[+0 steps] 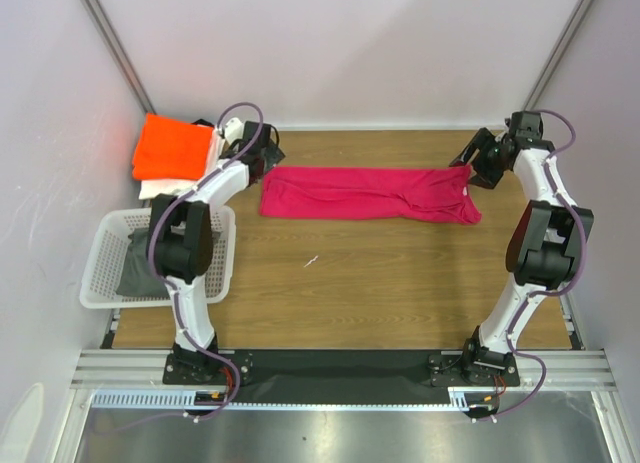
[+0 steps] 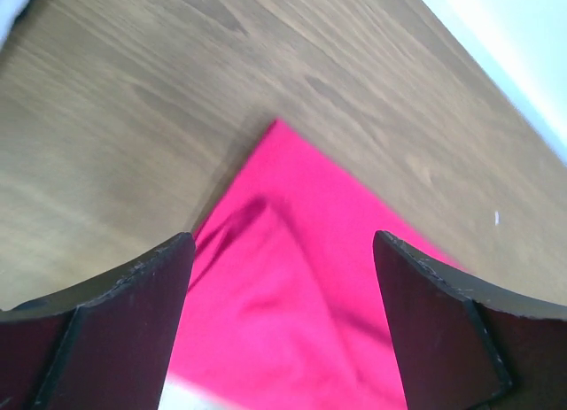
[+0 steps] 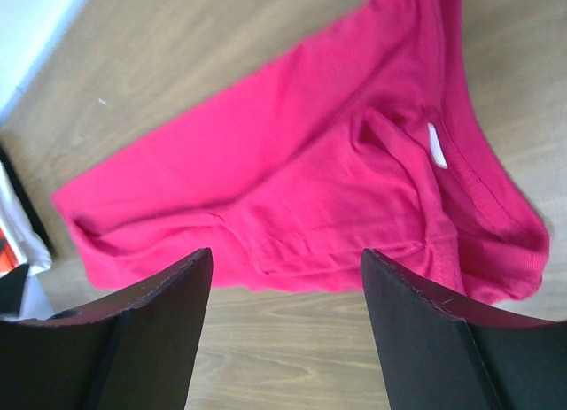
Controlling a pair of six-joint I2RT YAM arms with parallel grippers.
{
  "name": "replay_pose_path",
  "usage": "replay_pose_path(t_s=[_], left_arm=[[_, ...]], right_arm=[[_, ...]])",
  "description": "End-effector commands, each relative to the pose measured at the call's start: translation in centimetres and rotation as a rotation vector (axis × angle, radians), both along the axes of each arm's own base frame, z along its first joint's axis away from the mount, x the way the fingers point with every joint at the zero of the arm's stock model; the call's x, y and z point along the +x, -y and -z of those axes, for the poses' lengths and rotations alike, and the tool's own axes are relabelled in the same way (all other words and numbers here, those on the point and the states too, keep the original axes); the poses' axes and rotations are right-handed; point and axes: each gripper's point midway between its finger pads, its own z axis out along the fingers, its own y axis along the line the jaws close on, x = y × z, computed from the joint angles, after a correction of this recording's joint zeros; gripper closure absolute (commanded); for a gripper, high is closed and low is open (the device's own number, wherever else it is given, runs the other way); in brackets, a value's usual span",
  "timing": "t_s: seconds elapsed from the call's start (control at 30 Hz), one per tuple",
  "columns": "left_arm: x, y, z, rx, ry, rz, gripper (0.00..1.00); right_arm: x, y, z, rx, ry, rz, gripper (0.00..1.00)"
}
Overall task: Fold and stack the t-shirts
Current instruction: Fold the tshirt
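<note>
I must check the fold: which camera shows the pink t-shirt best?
The top external view: the whole pink t-shirt lies as a long strip. The left wrist view shows only one corner; the right wrist view most of it, foreshortened.

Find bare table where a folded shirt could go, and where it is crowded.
Widest bare wood: near side of the magenta t-shirt, between the white basket and the right arm. A narrower strip lies between that shirt and the back wall. Crowded: far left, with orange t-shirt on white t-shirt, left end effector, basket.
</note>
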Motion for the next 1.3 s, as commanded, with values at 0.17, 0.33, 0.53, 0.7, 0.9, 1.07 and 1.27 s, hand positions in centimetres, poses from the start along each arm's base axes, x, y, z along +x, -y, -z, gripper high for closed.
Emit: replay_pose_path(t_s=[0.17, 0.33, 0.53, 0.7, 0.9, 1.07, 1.27], left_arm=[[-5.8, 2.1, 0.2, 0.208, -0.096, 0.255, 0.20], [-7.6, 1.2, 2.0, 0.283, -0.177, 0.284, 0.23], [-8.5, 0.1, 3.6, 0.355, -0.233, 0.308, 0.25], [-9.0, 0.0, 5.4, 0.356, -0.282, 0.317, 0.32], [-9.3, -0.3, 7.1, 0.344, -0.309, 0.311, 0.40], [-9.6, -0.7, 7.6, 0.343, -0.320, 0.298, 0.45], [-10.3, -1.0, 8.7, 0.340, -0.347, 0.285, 0.73]], right_arm=[[-2.0, 0.4, 1.0, -0.033, -0.032, 0.019, 0.26], [-4.0, 2.4, 2.9, -0.059, -0.079, 0.094, 0.27], [-6.1, 4.5, 4.1, -0.116, -0.115, 0.155, 0.28], [-7.3, 5.9, 5.8, -0.100, -0.157, 0.254, 0.29], [-7.3, 6.1, 7.5, -0.086, -0.168, 0.270, 0.34], [-6.9, 6.6, 8.7, -0.097, -0.174, 0.293, 0.40], [-5.3, 7.8, 9.8, -0.118, -0.181, 0.326, 0.47]])
